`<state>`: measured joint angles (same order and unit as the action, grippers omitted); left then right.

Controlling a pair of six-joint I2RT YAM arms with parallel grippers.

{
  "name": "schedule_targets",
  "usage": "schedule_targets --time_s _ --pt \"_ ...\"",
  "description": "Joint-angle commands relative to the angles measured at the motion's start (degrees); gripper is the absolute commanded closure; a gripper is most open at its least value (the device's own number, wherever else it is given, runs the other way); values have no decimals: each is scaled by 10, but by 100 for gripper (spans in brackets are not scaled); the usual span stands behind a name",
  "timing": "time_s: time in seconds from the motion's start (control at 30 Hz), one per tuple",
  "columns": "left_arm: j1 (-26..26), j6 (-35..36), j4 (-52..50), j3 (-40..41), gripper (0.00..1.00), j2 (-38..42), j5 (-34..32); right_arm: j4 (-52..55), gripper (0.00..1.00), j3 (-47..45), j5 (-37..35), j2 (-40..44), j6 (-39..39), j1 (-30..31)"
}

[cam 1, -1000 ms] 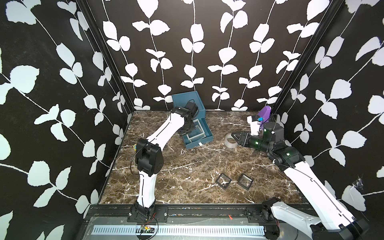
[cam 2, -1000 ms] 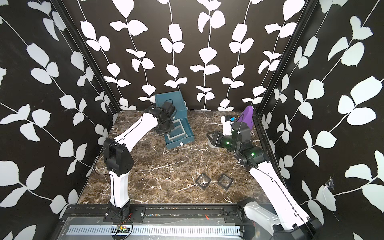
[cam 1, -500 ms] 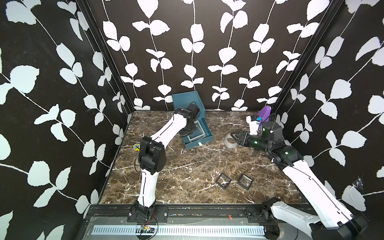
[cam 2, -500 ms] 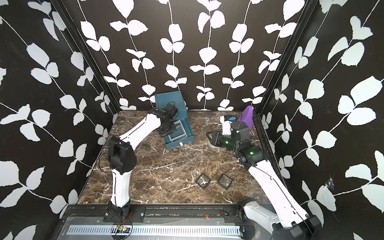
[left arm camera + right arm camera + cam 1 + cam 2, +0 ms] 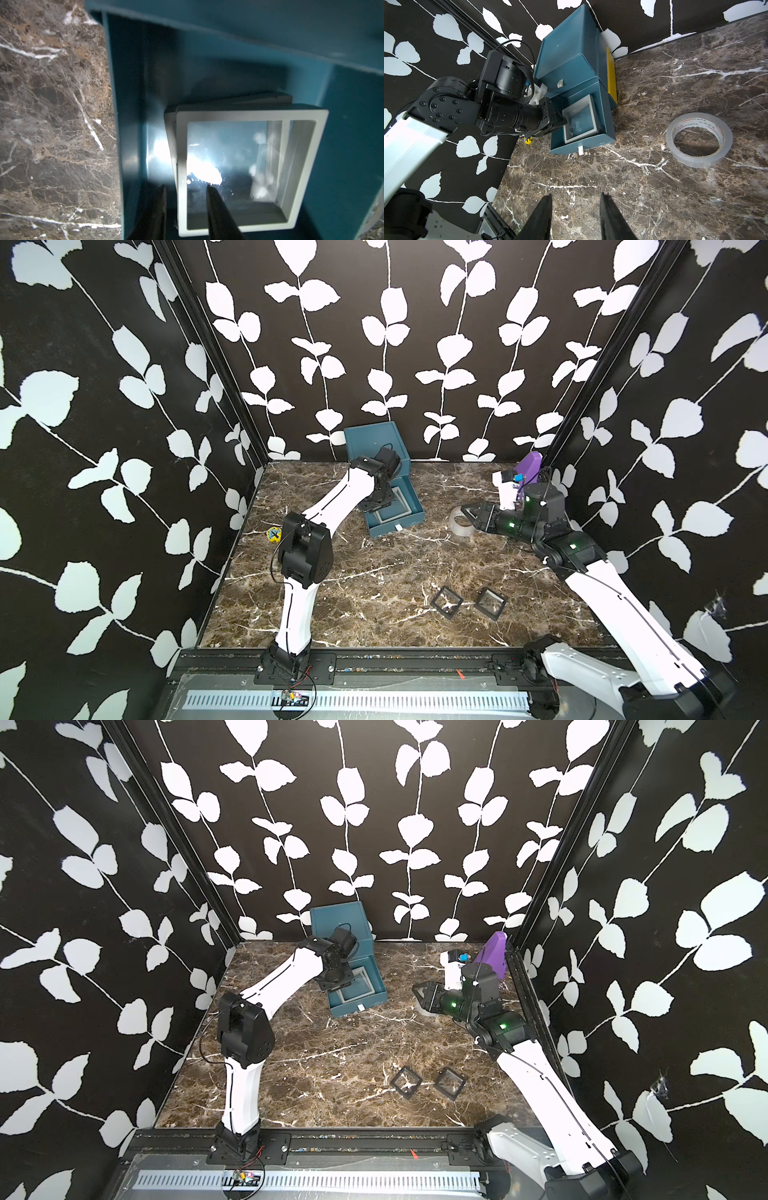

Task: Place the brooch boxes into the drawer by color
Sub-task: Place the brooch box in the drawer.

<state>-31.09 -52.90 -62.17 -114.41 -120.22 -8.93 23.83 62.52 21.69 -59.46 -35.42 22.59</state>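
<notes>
The teal drawer chest stands at the back, with one drawer pulled out. Two grey brooch boxes lie stacked in it, the upper over the lower. My left gripper is open; its fingers straddle the upper box's frame wall without touching it. Two black brooch boxes lie side by side near the table's front. My right gripper hangs open and empty over bare marble at the right. A yellow edge shows low along the chest; I cannot tell what it is.
A clear tape roll lies on the table beyond my right gripper. A purple wedge stands in the back right corner. A small yellow item lies by the left wall.
My left gripper has opened over the pulled-out drawer, leaving the upper grey box lying there. My left elbow has swung slightly right. The right arm has barely moved.
</notes>
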Motion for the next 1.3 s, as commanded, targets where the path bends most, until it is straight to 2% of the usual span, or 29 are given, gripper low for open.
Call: schedule_targets --time_s 0.0,0.27,0.37,0.4,0.47,0.5,0.57,0.67,0.77,1.03,1.27 --pt "-2 1 7 -2 67 23 -5 -19 60 2 7 7 -2 3" --pt "-15 0 50 7 68 90 -10 -28 59 -12 15 3 -28 3" --pt "-20 10 83 36 65 136 1 -30 59 -17 16 -13 -49 8" --pt "-20 10 101 54 61 158 1 -34 59 -18 15 -20 -58 13" --pt "-20 9 133 94 43 203 -8 -48 59 -26 10 -34 -79 25" --pt "-19 15 154 115 39 229 -16 -59 59 -33 5 -40 -94 33" --pt "-9 27 191 149 33 268 -18 -90 59 -49 -1 -53 -125 46" --pt "30 45 233 177 30 291 40 -146 59 -79 -13 -71 -179 61" --pt "80 59 270 185 29 284 129 -194 59 -100 -18 -94 -228 66" --pt "175 102 297 145 27 214 275 -283 60 -135 -22 -157 -335 72" --pt "210 129 299 122 29 160 316 -283 60 -129 -34 -181 -344 78"
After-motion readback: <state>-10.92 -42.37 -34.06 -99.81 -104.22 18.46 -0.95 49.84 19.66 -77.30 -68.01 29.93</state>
